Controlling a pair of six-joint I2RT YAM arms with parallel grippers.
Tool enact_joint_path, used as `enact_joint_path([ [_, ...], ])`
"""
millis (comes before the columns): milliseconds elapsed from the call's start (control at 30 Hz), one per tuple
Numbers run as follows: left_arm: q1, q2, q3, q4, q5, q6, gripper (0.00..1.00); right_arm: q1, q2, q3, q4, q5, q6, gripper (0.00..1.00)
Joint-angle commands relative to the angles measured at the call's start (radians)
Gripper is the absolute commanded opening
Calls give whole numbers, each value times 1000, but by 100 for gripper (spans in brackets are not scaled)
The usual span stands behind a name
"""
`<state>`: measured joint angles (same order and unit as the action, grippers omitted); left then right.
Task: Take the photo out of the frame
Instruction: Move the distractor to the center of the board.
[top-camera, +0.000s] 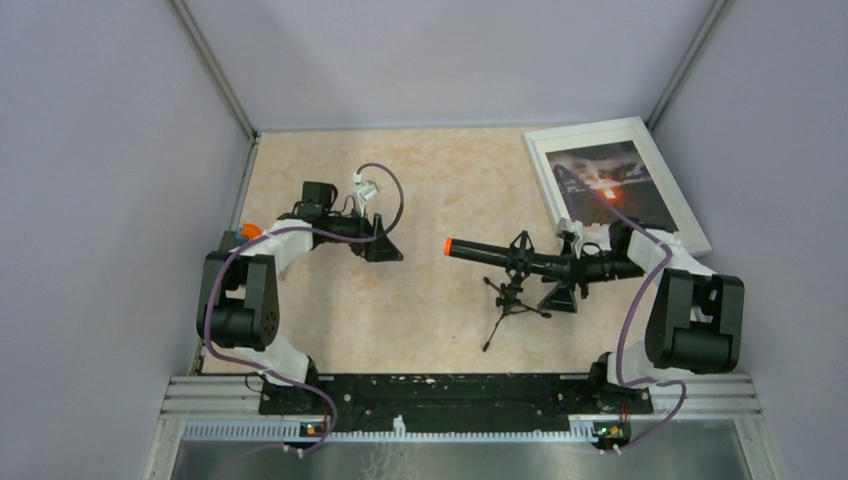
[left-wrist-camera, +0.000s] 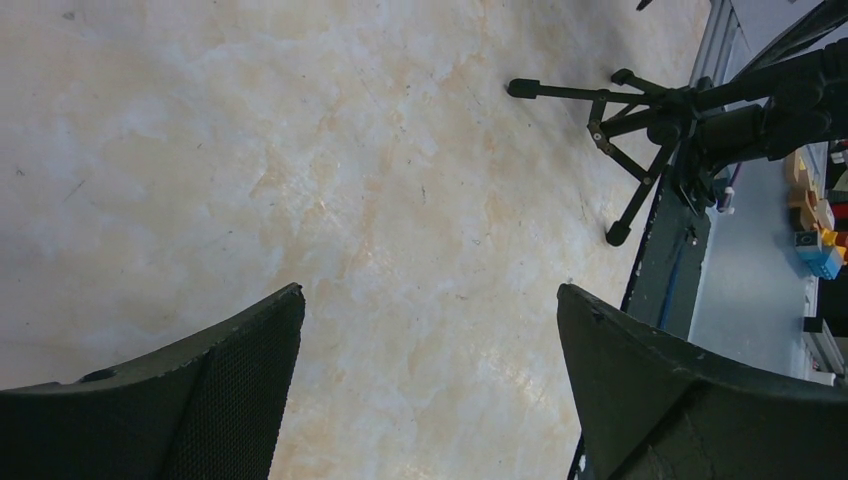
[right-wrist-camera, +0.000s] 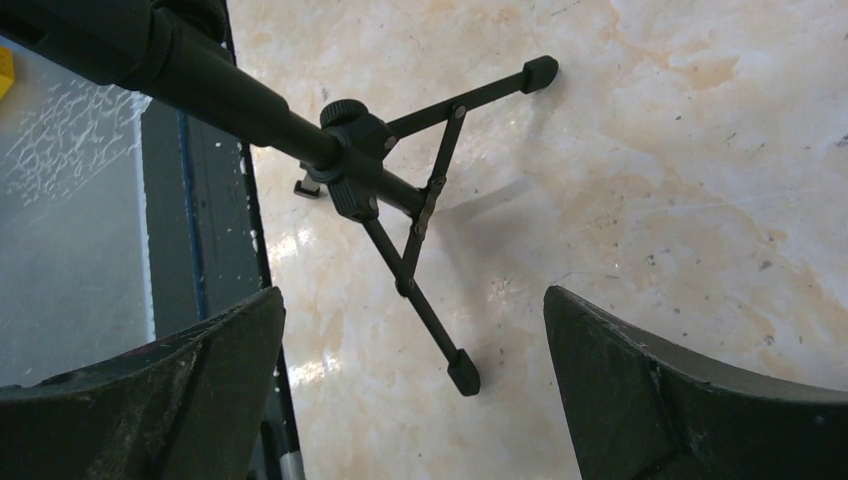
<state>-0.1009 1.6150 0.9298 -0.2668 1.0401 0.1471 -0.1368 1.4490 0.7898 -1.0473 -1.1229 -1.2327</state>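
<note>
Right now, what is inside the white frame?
The photo with an orange glow lies inside the frame; whatever is behind the photo is covered.

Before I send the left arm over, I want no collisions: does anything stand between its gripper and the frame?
Yes. A small tripod carrying a black tube with an orange tip stands mid-table, roughly between the left gripper and the frame, which lies at the far right corner. The right gripper sits beside that tripod.

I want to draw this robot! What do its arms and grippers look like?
The left arm and right arm are chunky, black and white, each with a looping purple cable. The left gripper and right gripper have dark, wedge-shaped fingers.
</note>
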Motion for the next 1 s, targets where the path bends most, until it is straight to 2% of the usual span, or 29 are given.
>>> enact_joint_path([
  [0, -2, -33, 12, 70, 26, -44, 99, 45, -74, -63, 212, -37, 114, 99],
  [567, -3, -3, -12, 133, -4, -100, 99, 215, -89, -156, 499, 39, 329, 99],
  [967, 0, 8, -13, 141, -29, -122, 99, 305, -59, -192, 797, 119, 558, 99],
])
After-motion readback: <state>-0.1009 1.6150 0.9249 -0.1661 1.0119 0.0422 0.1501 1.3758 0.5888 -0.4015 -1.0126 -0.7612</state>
